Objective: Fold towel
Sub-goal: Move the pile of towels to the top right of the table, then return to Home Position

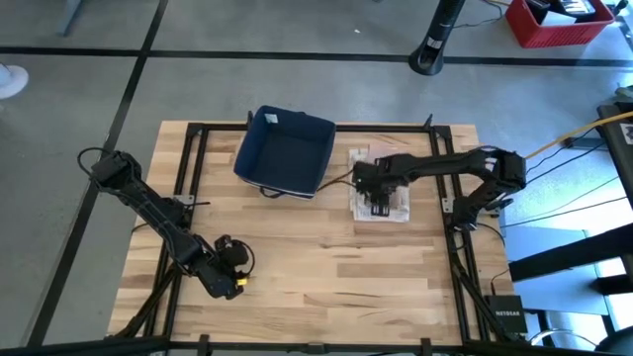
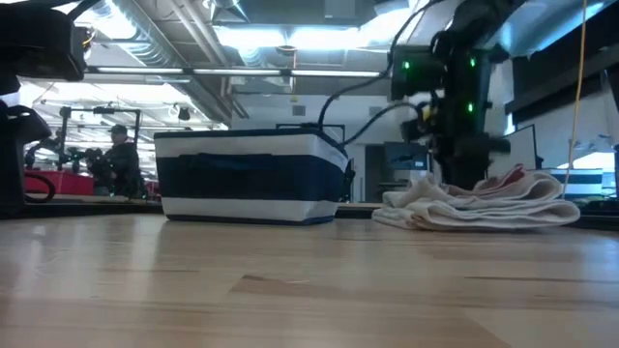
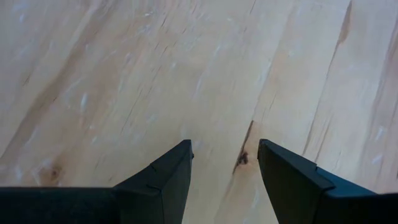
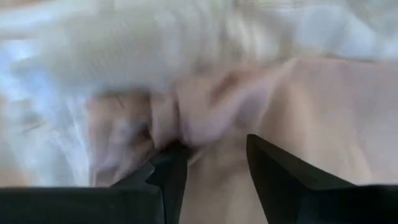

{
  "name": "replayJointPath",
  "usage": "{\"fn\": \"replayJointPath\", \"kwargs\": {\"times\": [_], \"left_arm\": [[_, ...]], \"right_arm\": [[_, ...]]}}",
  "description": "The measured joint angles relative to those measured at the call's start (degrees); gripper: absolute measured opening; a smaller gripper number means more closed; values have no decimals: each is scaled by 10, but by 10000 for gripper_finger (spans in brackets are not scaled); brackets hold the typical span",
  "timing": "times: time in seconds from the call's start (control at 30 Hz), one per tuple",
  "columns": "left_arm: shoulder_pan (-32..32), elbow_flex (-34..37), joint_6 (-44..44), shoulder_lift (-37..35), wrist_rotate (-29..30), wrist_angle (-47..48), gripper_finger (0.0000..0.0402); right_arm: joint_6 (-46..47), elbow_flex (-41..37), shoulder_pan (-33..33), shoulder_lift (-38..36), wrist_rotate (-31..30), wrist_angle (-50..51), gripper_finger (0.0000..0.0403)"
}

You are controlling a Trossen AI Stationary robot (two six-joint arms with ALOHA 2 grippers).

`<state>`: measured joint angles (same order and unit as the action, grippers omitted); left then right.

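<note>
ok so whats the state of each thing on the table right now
towel: folded in a loose stack on the table, wrinkled on top
bin: upright beside the towel, open top, contents not visible
right end effector: down on the towel, fingers apart with cloth between them
left end effector: open, empty, over bare table near the front left

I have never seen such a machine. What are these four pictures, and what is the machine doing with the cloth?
It is a robot with two dark arms at a wooden table. One picture looks down from above, one looks level across the table, and two come from cameras on the wrists. On the table lie a folded white and pink towel and a dark blue bin. The right pincer is down on the towel, its fingers apart around a fold of cloth; a firm grip is not clear. The left pincer is open over bare wood, holding nothing.
</note>
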<state>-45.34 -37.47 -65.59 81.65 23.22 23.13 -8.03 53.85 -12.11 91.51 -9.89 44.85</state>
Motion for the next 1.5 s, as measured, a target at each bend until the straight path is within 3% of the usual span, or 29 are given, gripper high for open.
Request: {"fn": "replayJointPath", "kwargs": {"times": [0.17,0.3,0.47,0.57,0.67,0.93,1.07,1.2,1.37,1.5], "left_arm": [[0,-14,34,-9,0,5,178],[23,-35,110,-33,5,2,178],[65,-42,304,-81,106,-59,178],[104,-42,375,-110,154,-52,174],[137,-42,409,-139,160,-30,152],[184,-42,529,-209,122,-41,49],[224,-42,588,-249,4,-82,7],[276,-42,622,-270,-90,-113,9],[350,-21,641,-281,-136,-144,2],[382,44,611,-334,-143,-180,5]], "right_arm": [[24,60,2,-45,85,119,166],[90,86,23,-97,159,133,166],[111,22,66,-190,195,-55,166],[146,-58,63,-282,167,-168,166],[205,-142,61,-372,120,-252,166],[276,-321,88,-553,61,-440,165],[286,-375,88,-608,65,-484,142],[286,-414,88,-633,83,-523,91],[273,-437,88,-644,99,-529,15],[272,-455,88,-645,121,-572,15]]}}
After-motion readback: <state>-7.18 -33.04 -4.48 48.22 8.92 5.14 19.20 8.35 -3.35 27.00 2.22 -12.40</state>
